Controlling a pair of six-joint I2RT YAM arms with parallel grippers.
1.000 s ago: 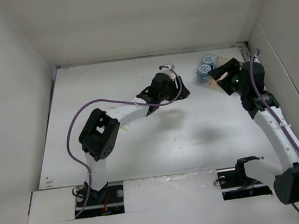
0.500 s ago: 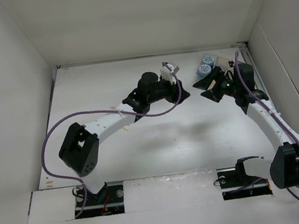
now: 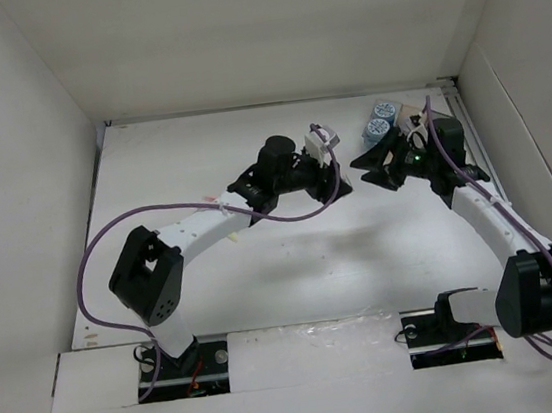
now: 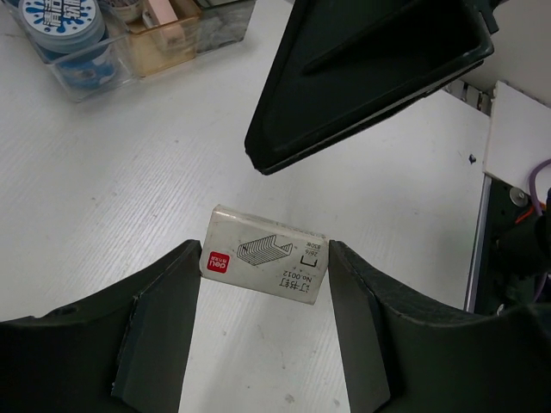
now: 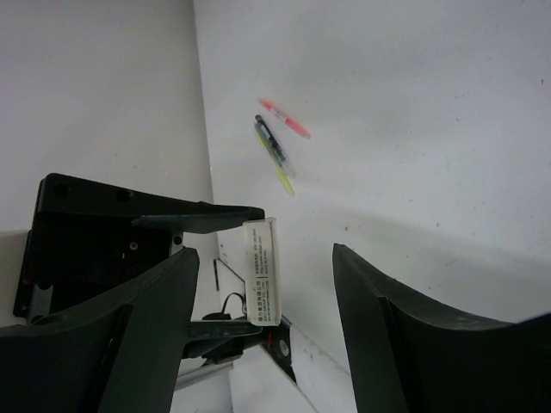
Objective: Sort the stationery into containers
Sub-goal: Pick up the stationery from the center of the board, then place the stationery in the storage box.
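Observation:
My left gripper (image 3: 327,163) is shut on a small white staples box (image 4: 265,265), held above the table by its two ends. The box also shows in the right wrist view (image 5: 263,271). My right gripper (image 3: 374,166) is open and empty, its jaws facing the box from close by (image 5: 267,318). The block of bins (image 3: 393,119) stands at the back right, with two blue tubs in clear bins. A pink-red pen (image 5: 284,119) and a yellow-green pen (image 5: 280,168) lie on the table far to the left. The silvery-lavender cylinder is out of view.
One finger of the right gripper (image 4: 370,69) hangs just beyond the box in the left wrist view. A tan bin (image 4: 164,30) sits beside the clear bin with a blue tub (image 4: 65,17). White walls enclose the table on three sides.
My left gripper has raised the box a little. My right gripper has swung left from over the bins and now faces the box.

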